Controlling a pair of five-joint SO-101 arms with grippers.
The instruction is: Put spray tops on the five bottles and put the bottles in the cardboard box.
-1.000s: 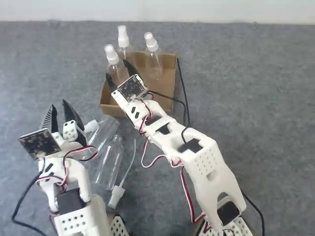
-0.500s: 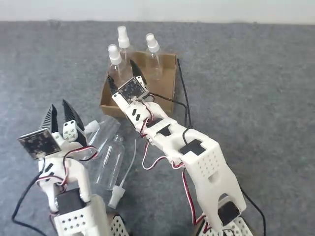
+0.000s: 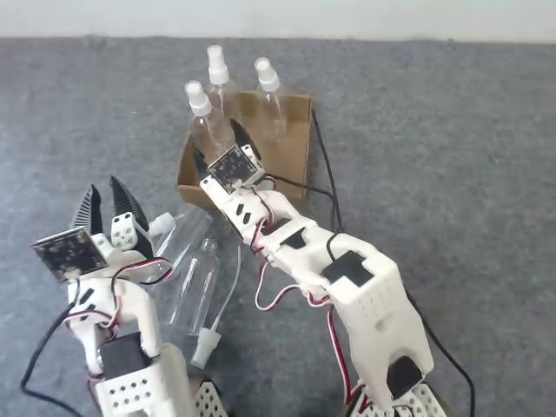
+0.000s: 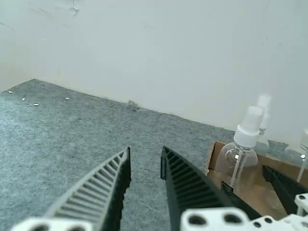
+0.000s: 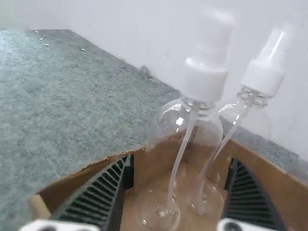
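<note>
The clear plastic bottle with a white spray top [image 3: 207, 130] stands in the brown cardboard box [image 3: 291, 130] between the wide-open, empty fingers of the right gripper [image 3: 219, 143], and the fingers of the left gripper [image 3: 104, 184] are a little open and empty too.

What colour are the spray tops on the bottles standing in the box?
White. The spray tops show best in the right wrist view, sitting on clear bottles.

Clear glossy plastic bottles [image 3: 208, 132], matt brown cardboard box [image 3: 294, 143], rough grey fibrous table cover [image 3: 452, 130], smooth white plastic arm shells [image 3: 369, 291].
</note>
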